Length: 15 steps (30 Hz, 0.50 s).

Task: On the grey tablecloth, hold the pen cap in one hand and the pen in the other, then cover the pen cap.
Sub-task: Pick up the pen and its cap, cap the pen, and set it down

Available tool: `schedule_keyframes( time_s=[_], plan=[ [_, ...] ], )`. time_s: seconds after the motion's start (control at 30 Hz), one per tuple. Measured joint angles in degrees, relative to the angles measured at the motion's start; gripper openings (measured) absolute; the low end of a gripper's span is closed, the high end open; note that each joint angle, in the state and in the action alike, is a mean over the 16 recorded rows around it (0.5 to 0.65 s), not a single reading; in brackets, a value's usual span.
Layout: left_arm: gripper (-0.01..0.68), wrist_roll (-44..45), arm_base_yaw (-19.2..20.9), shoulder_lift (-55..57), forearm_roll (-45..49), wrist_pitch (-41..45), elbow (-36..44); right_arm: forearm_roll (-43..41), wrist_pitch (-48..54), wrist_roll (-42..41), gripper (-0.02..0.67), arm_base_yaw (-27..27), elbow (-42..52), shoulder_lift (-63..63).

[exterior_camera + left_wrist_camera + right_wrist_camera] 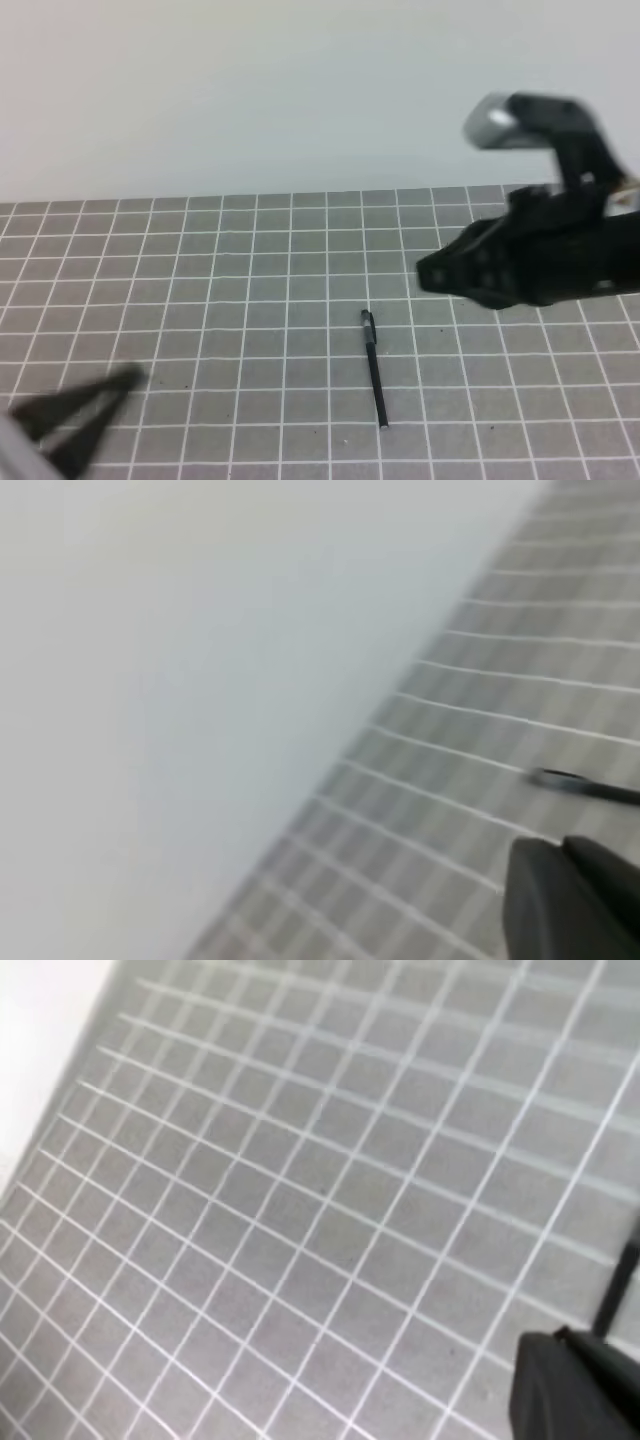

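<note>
Cloth (200,300), dark grey with a grid of thin white lines, covers the counter below a pale wall (250,90). On it, a little right of centre in the high view, lies the pen (375,378), a slim black stick running from upper left to lower right, with a small black tip at its near end. At its far end sits a short thicker piece with a thin clip, which looks like the cap (367,322); whether it is seated on the pen or only touching it cannot be told.

The left claw (125,381) comes in from the lower left corner, blurred, its two dark fingers meeting at a point; it is closed with nothing between them, well apart from the pen. The left wrist view shows the pen's end (585,785) lying on the cloth beyond the dark finger (570,900).

The right claw (432,272) hangs above the cloth at the right, up and to the right of the pen, not touching it. Its jaws appear drawn together, and nothing shows in them. In the right wrist view a dark finger (575,1385) fills the lower right corner, with a thin black strip of the pen (620,1290) at the edge.
</note>
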Motion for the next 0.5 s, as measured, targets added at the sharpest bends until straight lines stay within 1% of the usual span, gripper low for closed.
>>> schedule_keyframes(
  time_s=[0.1,0.27,0.4,0.5],
  plan=[
    [-0.001,-1.6,5.6,-4.1,-0.3,-1.0,0.0,-2.3,2.6,-0.2,-0.003,0.0,0.0,-3.6],
    [-0.002,-6.7,16.7,-11.3,-1.4,-1.8,0.0,-5.0,7.7,-0.8,-0.003,0.0,0.0,-7.8],
    [-0.002,-13.5,25.7,-16.5,-2.3,-1.3,0.0,-6.0,11.7,-1.5,-0.004,0.0,0.0,-9.2],
    [-0.002,-19.7,31.5,-19.4,-3.0,-0.3,0.0,-7.8,13.8,-2.0,-0.004,0.0,0.0,-9.8]
  ],
)
